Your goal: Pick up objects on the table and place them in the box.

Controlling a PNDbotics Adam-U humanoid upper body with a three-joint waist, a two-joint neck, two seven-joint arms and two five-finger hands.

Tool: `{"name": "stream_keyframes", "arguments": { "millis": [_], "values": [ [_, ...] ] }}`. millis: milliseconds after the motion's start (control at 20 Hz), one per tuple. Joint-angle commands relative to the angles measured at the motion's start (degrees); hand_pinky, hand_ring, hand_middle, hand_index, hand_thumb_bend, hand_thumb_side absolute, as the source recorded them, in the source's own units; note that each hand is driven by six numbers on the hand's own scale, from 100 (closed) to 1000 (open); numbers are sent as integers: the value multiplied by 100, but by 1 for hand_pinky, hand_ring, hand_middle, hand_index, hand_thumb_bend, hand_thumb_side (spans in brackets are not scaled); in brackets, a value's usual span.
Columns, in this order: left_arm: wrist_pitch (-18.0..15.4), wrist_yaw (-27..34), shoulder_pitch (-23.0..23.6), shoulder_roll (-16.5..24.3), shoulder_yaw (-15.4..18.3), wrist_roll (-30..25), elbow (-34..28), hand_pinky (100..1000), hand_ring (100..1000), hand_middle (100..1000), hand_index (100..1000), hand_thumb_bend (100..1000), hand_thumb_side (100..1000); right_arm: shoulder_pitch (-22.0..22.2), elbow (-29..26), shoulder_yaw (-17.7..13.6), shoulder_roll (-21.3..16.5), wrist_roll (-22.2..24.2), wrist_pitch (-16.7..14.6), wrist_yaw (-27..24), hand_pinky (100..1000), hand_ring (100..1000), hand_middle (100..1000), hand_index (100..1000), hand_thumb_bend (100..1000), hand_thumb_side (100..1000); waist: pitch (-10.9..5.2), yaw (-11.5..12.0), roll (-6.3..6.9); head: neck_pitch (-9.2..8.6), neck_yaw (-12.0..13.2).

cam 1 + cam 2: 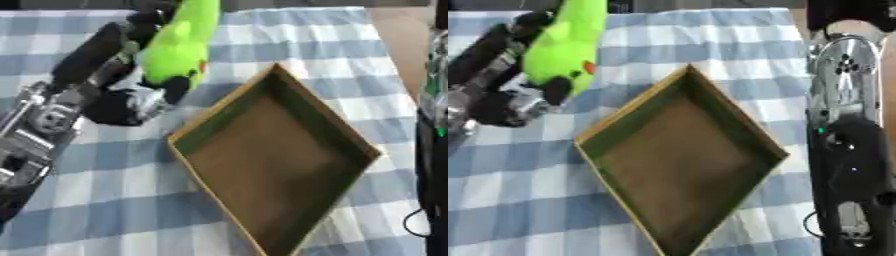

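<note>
One green plush toy (179,42) sits clasped in the left hand's (131,102) curled fingers, so carrying it rightward over the empty box (271,160) likely comes next.

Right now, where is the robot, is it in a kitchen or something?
Probably not a kitchen. It looks like a practice table: a blue and white checked tablecloth, an open box with nothing in it, and a bright green soft toy that the left hand holds.
</note>
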Motion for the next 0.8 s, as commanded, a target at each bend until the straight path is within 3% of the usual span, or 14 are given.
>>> {"name": "stream_keyframes", "arguments": {
  "millis": [50,200,350,650,800],
  "values": [
    [-548,401,156,243,726,1189,-196,724,750,858,879,264,999,34,-75,-82,-191,-46,-61,111,470,421,399,599,100,761,-176,92,-8,-5,-93],
    [-1075,343,337,247,1003,1983,-200,728,757,846,867,261,991,163,-75,-90,-314,-29,-108,188,470,423,400,601,100,758,-257,224,-33,-5,-58],
    [-1358,209,400,273,1009,2291,-200,733,758,841,861,258,995,280,-75,-54,-423,36,-125,235,470,424,401,602,100,756,-334,307,-46,-5,26],
    [-1443,83,458,296,904,2357,-200,731,755,847,866,264,994,354,-75,-16,-455,112,-98,266,470,425,402,606,100,754,-350,331,-47,-5,372],
    [-1476,31,515,270,838,2314,-200,727,750,847,865,262,997,337,-75,9,-448,125,-62,260,470,425,402,607,100,753,-320,320,-6,-5,422]
  ]
}}
